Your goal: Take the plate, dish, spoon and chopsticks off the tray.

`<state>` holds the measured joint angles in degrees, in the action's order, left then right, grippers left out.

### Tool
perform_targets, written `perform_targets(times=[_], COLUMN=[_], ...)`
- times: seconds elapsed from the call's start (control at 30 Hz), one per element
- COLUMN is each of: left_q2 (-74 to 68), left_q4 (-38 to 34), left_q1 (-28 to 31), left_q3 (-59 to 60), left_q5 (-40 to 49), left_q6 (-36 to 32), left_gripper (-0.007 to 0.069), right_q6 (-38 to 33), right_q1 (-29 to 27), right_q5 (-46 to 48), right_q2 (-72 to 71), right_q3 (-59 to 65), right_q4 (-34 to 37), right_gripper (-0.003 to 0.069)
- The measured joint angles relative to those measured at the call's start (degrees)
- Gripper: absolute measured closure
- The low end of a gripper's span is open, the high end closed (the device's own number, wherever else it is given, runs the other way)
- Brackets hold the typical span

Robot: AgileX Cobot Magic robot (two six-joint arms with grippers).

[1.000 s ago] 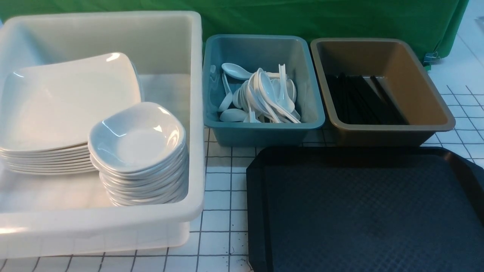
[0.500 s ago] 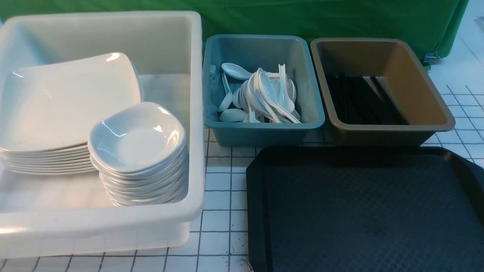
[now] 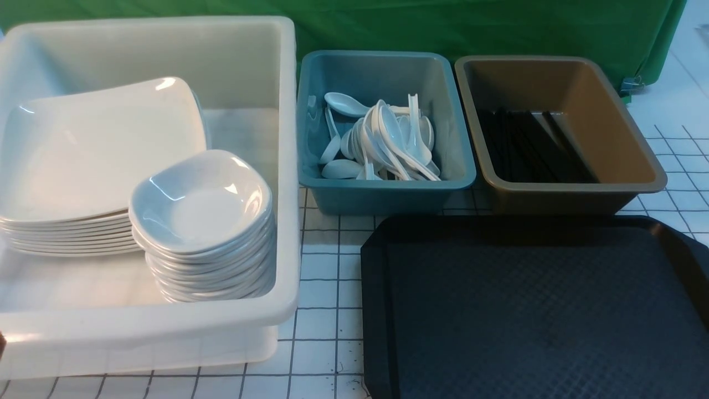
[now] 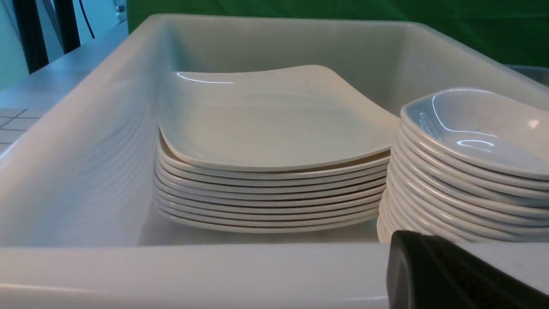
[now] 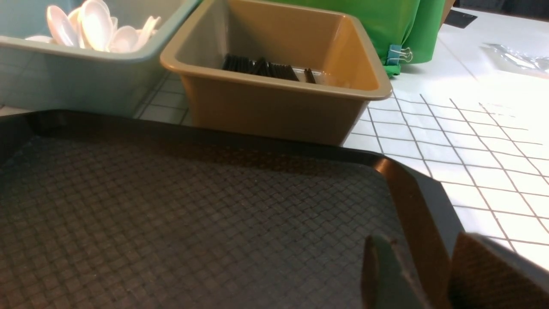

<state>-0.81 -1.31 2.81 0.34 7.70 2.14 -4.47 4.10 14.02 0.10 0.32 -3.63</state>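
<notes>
The black tray (image 3: pixel 532 310) lies at the front right with nothing on it; it also shows in the right wrist view (image 5: pixel 193 206). The top plate (image 3: pixel 94 149) rests on a stack of plates in the white bin, also seen in the left wrist view (image 4: pixel 266 120). Small dishes (image 3: pixel 202 202) are stacked beside it (image 4: pixel 476 128). Spoons (image 3: pixel 382 138) lie in the teal bin. Chopsticks (image 3: pixel 532 147) lie in the brown bin. My right gripper (image 5: pixel 422 246) is open and empty over the tray's right rim. Of my left gripper only one black finger (image 4: pixel 429 270) shows, just outside the white bin's near wall.
The white bin (image 3: pixel 166 327) stands at the left. The teal bin (image 3: pixel 388 191) and brown bin (image 3: pixel 576 194) stand side by side behind the tray. A green cloth hangs at the back. The table has a white grid surface (image 3: pixel 321 288).
A small dark sliver has come into the front view at its lower left edge. Nothing else has moved.
</notes>
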Motion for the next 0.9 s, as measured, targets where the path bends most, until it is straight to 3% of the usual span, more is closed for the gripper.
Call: perform_targets(times=[0.2,0.9], left_q2=[0.8,0.8], left_q4=[0.9,1.3], left_q1=[0.0,0.0], left_q3=[0.0,0.0], left_q5=[4.5,4.8], left_q6=[0.0,-0.3], left_gripper=[0.0619,0.0619], right_q6=[0.0,0.0], right_q1=[0.0,0.0], right_q5=[0.0,0.0], right_q2=[0.0,0.0], right_q3=[0.0,0.0], right_q4=[0.0,0.0], right_gripper=[0.0420,0.0419])
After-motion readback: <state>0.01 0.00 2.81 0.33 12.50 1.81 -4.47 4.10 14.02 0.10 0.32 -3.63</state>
